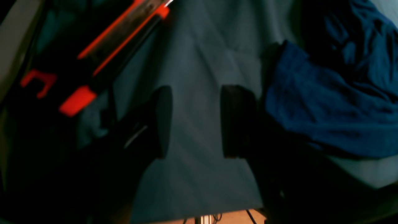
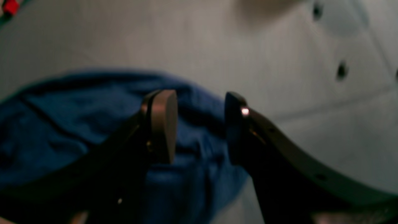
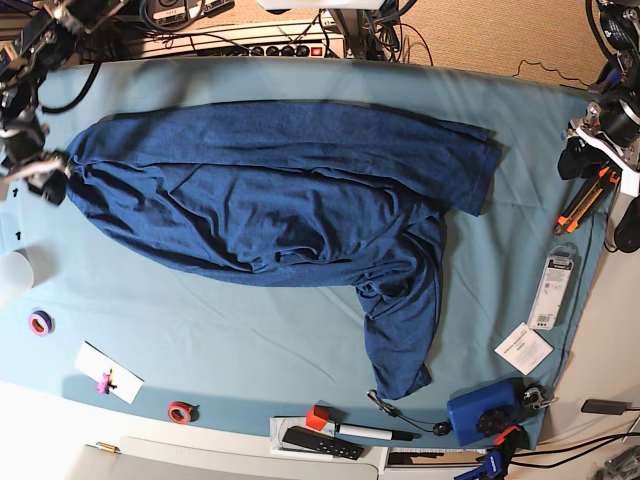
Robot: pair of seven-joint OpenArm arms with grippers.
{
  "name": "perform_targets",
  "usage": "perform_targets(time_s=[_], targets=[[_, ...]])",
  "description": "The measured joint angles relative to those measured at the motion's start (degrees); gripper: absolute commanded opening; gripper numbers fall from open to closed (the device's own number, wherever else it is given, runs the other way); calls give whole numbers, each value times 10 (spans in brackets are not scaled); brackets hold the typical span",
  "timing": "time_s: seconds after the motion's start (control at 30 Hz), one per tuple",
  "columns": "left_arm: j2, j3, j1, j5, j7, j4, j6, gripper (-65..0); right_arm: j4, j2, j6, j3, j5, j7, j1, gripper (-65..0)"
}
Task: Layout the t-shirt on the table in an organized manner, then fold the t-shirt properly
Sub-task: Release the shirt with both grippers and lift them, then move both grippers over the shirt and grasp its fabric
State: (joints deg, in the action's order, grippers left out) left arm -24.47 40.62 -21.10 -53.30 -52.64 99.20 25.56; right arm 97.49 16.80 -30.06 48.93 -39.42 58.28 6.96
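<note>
The dark navy t-shirt lies spread across the teal-covered table, bunched in the middle, with one sleeve trailing toward the front edge. At the shirt's left end stands my right gripper. The right wrist view shows it open, with blue fabric behind and below its fingers. My left gripper sits at the table's right edge, apart from the shirt. In the left wrist view it is open over bare teal cloth, and the shirt's edge lies to its right.
An orange and black utility knife lies by the left gripper, also in the left wrist view. A white pack, a card and a blue box line the right side. Tape rolls and a marker sit along the front.
</note>
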Motion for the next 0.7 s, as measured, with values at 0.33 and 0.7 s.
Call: perform_targets(time_s=[0.33,0.7], targets=[[0,-1,108,-14,0,0,6,-386,0,2,-10,-171,63,-7,-61,-397],[-2,-228,193,92,52,-2,-37,-386,0,-53,16,-370,142,-42,-60,-397]])
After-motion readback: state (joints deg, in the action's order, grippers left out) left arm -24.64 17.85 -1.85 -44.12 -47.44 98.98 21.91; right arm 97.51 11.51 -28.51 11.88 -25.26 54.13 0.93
